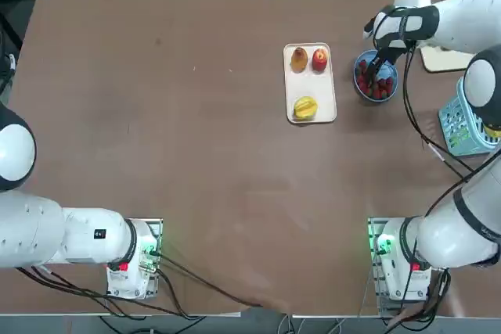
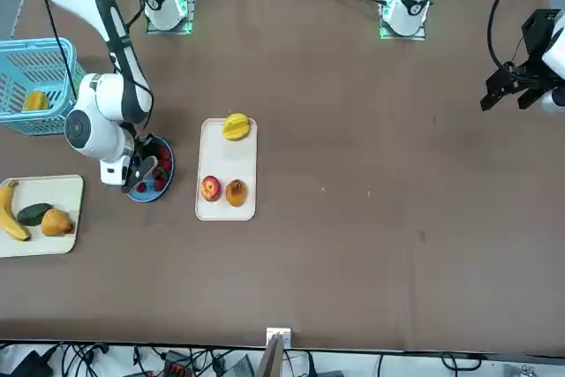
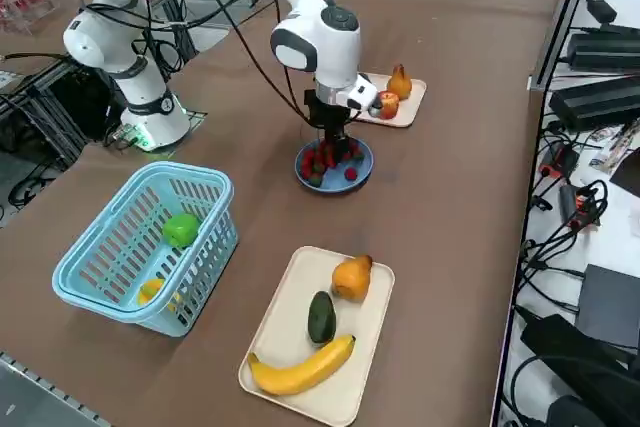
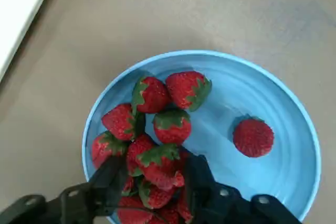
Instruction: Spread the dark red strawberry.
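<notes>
Reaching down into a round, light-blue dish (image 4: pixel 283 177), the right arm's black two-fingered tool (image 4: pixel 157 160) stood over the crowded side of the fruit. Its fingers were spread, one on either side of the heap, with berries between them; no firm pinch on any single one could be made out.

The small, dark red strawberries with green leafy caps (image 4: pixel 172 127) lay mostly piled together, some resting against or on others, while one dark red strawberry (image 4: pixel 253 138) sat alone on the bare side of the dish. That uneven layout probably explained the tool's place: the heap was what needed loosening, and the open side offered room to receive berries. The spreading looked barely begun.

The dish rested on the brown counter (image 3: pixel 450 247), near a cream rectangular tray (image 1: pixel 314 87) that held a round red apple (image 1: pixel 319 59), too large to be mistaken for the berries. The low dish wall would likely help keep rolling fruit in, though a hard squeeze could bruise soft flesh. A light grip, a small lift and a gentle release toward the bare side seemed the sensible next move.
</notes>
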`<state>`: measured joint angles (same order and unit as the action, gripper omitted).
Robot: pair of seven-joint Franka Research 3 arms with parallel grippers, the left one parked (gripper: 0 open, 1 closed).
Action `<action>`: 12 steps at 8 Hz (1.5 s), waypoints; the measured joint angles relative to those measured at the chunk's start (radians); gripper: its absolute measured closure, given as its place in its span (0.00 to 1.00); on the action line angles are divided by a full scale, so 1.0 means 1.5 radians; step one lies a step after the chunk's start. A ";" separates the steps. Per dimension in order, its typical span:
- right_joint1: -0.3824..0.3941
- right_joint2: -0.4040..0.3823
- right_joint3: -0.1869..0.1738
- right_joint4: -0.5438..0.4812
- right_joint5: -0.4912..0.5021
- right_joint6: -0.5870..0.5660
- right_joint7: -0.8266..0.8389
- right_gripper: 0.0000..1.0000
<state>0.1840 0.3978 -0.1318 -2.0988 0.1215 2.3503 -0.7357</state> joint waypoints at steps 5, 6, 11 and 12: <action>0.000 -0.013 -0.001 0.006 0.000 0.001 0.001 0.63; -0.003 -0.016 -0.004 0.014 0.000 -0.003 0.001 0.63; -0.070 0.005 -0.013 0.045 0.000 -0.022 -0.049 0.63; -0.070 0.020 -0.013 0.053 0.000 -0.022 -0.049 0.61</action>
<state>0.0783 0.4274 -0.1506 -2.0191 0.1215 2.3178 -0.8098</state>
